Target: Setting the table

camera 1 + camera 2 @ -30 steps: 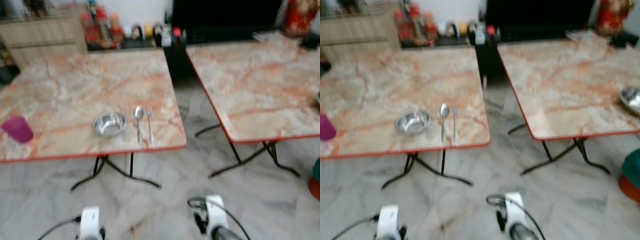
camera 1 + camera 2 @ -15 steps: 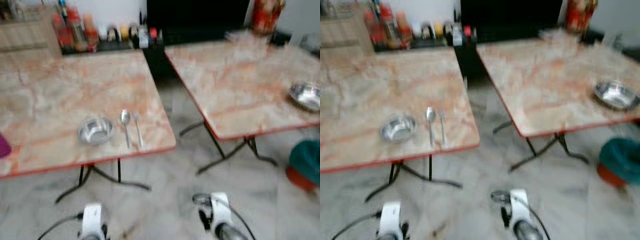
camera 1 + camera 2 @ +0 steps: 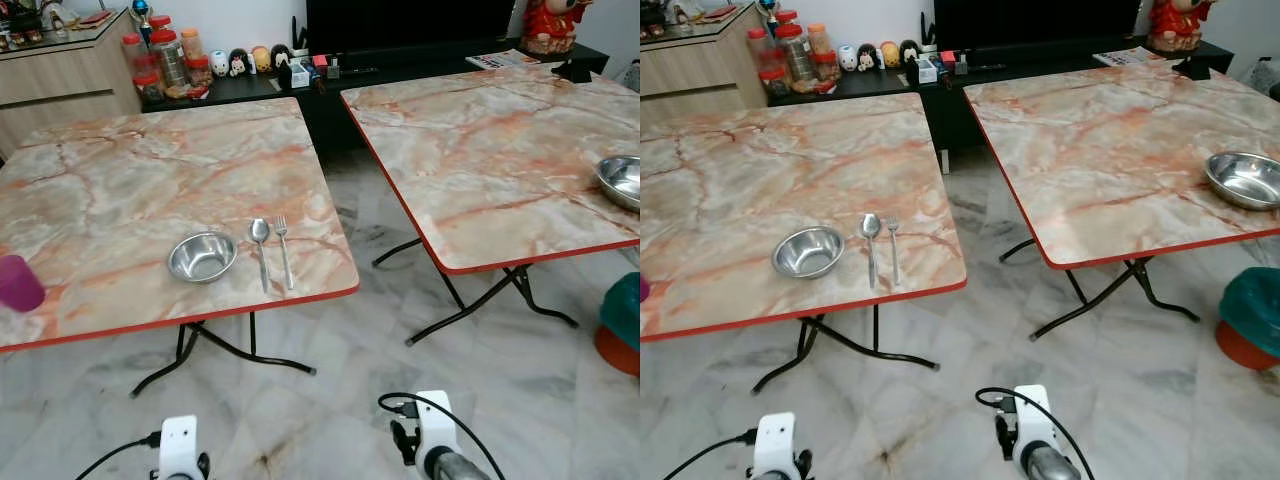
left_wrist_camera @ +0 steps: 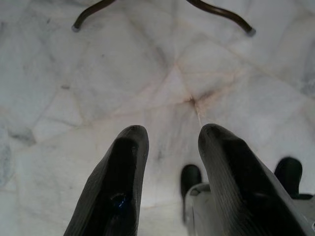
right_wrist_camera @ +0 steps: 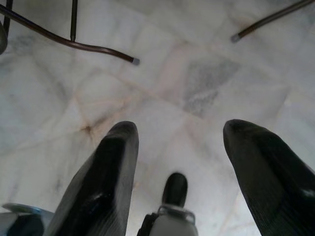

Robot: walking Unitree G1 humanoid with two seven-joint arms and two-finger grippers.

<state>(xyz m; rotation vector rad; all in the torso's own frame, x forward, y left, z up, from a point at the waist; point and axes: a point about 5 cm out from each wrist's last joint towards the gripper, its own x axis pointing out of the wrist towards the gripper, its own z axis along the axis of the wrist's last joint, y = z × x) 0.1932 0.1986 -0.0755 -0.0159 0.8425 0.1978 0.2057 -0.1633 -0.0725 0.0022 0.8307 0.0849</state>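
On the left marble table (image 3: 150,170), near its front right corner, a steel bowl (image 3: 202,256) sits with a spoon (image 3: 261,248) and a fork (image 3: 284,250) laid side by side to its right. A purple cup (image 3: 18,283) stands at that table's front left edge. A second steel bowl (image 3: 621,180) rests near the front right of the right table (image 3: 490,140). Both arms hang low over the floor. My left gripper (image 4: 170,135) is open with nothing between its fingers, and my right gripper (image 5: 179,135) is open wide, also holding nothing.
A marble floor aisle (image 3: 390,250) runs between the two folding tables, whose black legs (image 3: 230,350) splay outward. A teal and orange bin (image 3: 622,325) stands on the floor at right. A low black cabinet (image 3: 300,80) with jars and figurines lines the back wall beside a wooden sideboard (image 3: 60,75).
The head camera has swung, first to the right and then a little back, and the picture has sharpened. The things on the tables lie as before, and both arms still hang idle.
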